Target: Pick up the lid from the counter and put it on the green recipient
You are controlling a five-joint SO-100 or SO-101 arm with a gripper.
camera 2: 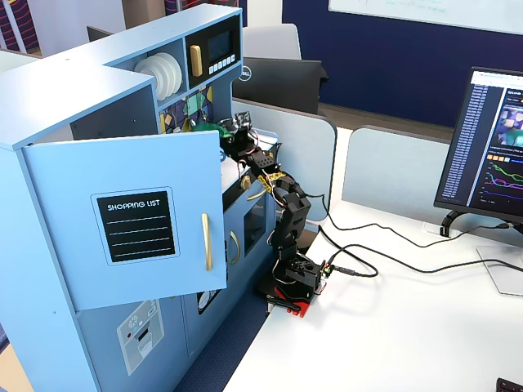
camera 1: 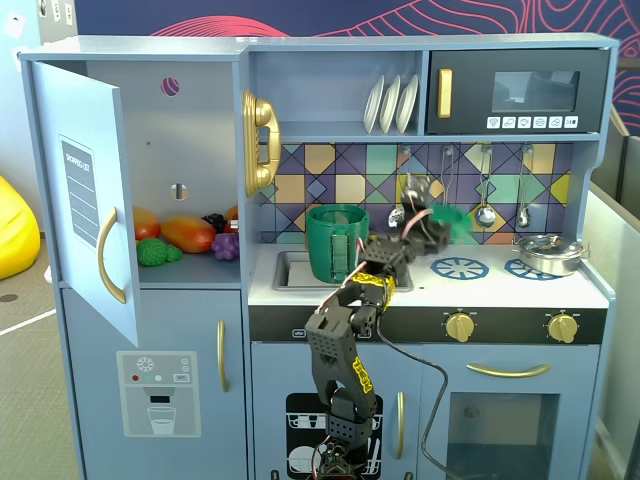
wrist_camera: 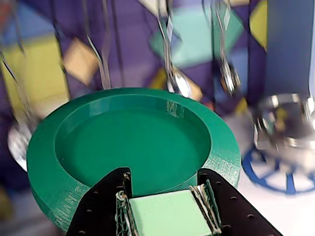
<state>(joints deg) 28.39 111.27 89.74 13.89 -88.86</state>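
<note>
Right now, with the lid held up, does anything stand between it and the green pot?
Nothing visible does. The gripper holds the lid in the air right of the green pot; only the arm's own links lie between them.

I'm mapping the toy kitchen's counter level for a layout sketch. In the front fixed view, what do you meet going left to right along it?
Toy fruit and vegetables in the open cupboard → green pot → green lid held up by the end effector → silver pan.
</note>
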